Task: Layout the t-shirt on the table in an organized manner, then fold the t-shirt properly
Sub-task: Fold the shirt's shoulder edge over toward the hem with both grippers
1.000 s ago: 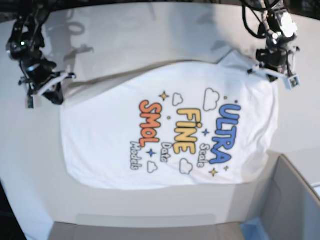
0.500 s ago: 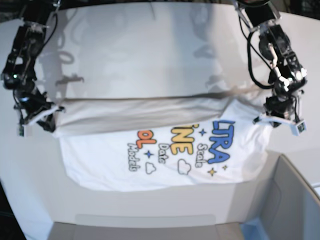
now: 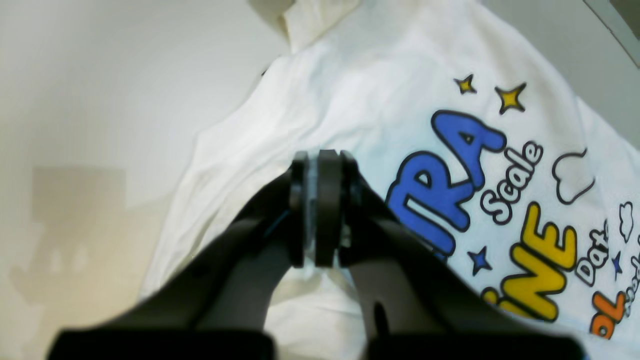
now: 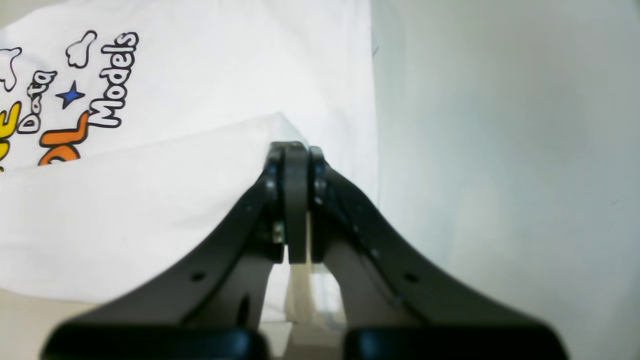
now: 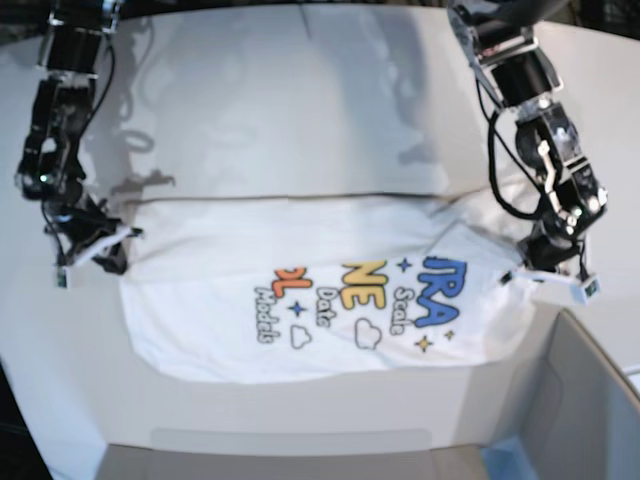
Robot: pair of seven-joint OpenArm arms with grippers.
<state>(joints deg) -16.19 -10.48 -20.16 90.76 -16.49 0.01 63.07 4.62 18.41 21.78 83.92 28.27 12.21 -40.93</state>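
T-shirt (image 5: 320, 290) lies on the white table (image 5: 300, 100), its far edge folded over the print. Left gripper (image 5: 545, 272) at 3 o'clock and right gripper (image 5: 95, 250) at 9 o'clock each pinch that fold. Grey bin (image 5: 590, 400) at 5 o'clock, contents unseen.

T-shirt (image 5: 330, 290) half-folded on table (image 5: 300, 110)

Grey bin (image 5: 585, 400) at the lower right corner of the base view, blue item (image 5: 510, 458) beside its near wall
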